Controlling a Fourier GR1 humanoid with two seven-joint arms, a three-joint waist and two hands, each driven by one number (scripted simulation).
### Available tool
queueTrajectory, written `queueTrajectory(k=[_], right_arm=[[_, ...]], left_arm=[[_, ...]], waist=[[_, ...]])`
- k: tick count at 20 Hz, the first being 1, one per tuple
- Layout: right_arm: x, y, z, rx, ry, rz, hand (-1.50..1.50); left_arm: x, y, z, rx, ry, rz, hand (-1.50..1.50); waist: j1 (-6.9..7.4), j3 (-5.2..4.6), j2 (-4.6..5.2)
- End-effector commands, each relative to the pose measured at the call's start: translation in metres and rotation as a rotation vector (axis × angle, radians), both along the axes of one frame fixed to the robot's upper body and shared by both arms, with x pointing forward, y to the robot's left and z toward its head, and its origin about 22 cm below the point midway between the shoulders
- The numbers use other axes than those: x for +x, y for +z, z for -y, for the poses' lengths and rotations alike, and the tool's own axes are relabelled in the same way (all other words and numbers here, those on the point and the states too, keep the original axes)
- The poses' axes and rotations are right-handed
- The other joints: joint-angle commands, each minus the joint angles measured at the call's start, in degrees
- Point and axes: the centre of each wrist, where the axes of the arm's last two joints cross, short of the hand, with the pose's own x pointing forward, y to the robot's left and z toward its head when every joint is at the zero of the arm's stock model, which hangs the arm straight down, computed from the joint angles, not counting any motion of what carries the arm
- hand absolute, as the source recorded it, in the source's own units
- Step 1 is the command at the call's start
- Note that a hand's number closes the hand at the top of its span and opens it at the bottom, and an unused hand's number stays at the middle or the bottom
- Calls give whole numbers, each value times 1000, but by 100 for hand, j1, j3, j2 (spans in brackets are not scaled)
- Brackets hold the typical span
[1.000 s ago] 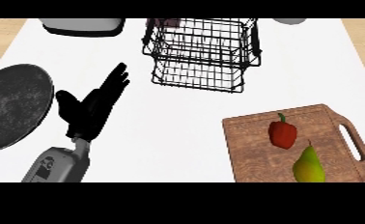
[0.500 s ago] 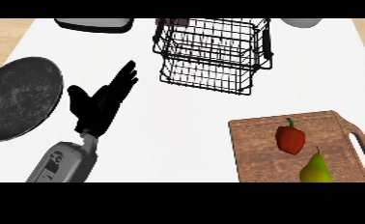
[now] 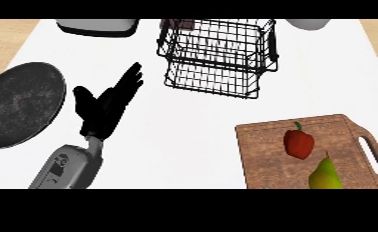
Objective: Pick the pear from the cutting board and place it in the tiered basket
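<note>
Cutting board [image 3: 269, 146] shifted lower, pear [image 3: 325, 175] on it, well right of open-fingered left robot hand [image 3: 103, 107]

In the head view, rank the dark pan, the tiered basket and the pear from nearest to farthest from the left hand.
Measured from the left hand, open at the view's left:
1. Dark pan, just to the hand's left at the counter's edge.
2. Tiered basket, up and to the right, at the back.
3. Pear, far right on the cutting board, below the red pepper.
</note>
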Motion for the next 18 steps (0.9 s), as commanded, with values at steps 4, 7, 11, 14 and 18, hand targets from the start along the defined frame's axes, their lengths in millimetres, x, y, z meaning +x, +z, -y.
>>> queueTrajectory(k=[4, 7, 11, 14, 18], right_arm=[[52, -1, -25, 9, -85, -162, -150], [63, -12, -38, -18, -102, -191, -150], [85, -18, -53, -35, -109, -192, -150], [101, -12, -52, -44, -106, -192, -150], [109, -13, -52, -54, -97, -186, -150]], left_arm=[[-7, -8, -14, 9, 17, -18, 0], [-4, -10, -20, 8, 50, -37, 0], [-7, -12, -12, -13, 76, -43, 0], [-15, -15, -10, -17, 70, -42, 0], [-10, -17, -25, -7, 81, -43, 0]], waist=[[-181, 18, -106], [-314, 24, -130], [-404, 31, -158], [-425, 34, -167], [-492, 36, -175]])
